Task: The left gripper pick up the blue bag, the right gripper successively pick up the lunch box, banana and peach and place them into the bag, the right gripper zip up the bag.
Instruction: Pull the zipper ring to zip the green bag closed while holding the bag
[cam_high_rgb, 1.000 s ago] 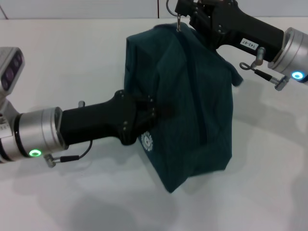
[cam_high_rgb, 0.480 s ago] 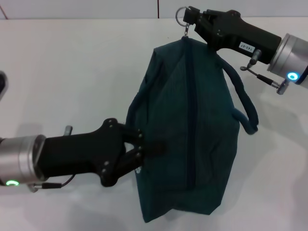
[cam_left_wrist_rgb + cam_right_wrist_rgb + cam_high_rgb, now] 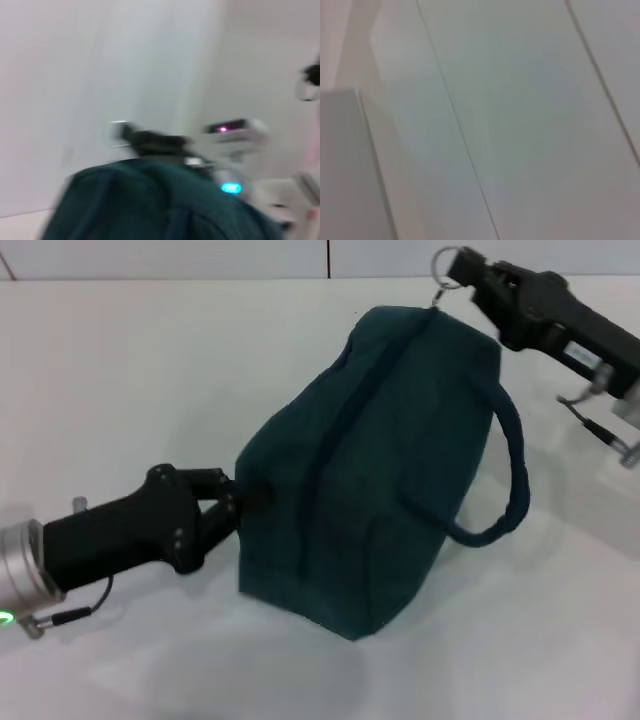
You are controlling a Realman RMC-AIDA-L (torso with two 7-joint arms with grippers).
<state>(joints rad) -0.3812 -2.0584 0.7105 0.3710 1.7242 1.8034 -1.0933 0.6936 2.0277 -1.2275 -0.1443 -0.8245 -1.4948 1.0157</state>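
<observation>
In the head view the blue bag [image 3: 375,465] lies across the centre of the frame on the white table [image 3: 150,370], its long axis running from lower left to upper right and its zip line closed along the top. One loop handle [image 3: 505,485] hangs clear at the right side of the bag.

The left gripper [image 3: 215,508] sits at the lower left of the frame, directly against the bag's lower-left end. The right gripper [image 3: 470,270] is at the upper right corner of the frame, just above the bag's upper-right end, with the ring zipper pull [image 3: 447,267] at its tip.

Compared with half a second earlier, the bag has swung from near upright in the frame to this diagonal lie. The left gripper has moved left and up in the frame, keeping its hold on the bag, and the right gripper has moved further toward the right edge.

The left gripper's fingers are pinched on a fold of fabric at the bag's end. The right gripper's fingers are pressed together on the ring pull.

The left wrist view shows the bag's top [image 3: 150,200], blurred. The right wrist view shows only pale panels.
</observation>
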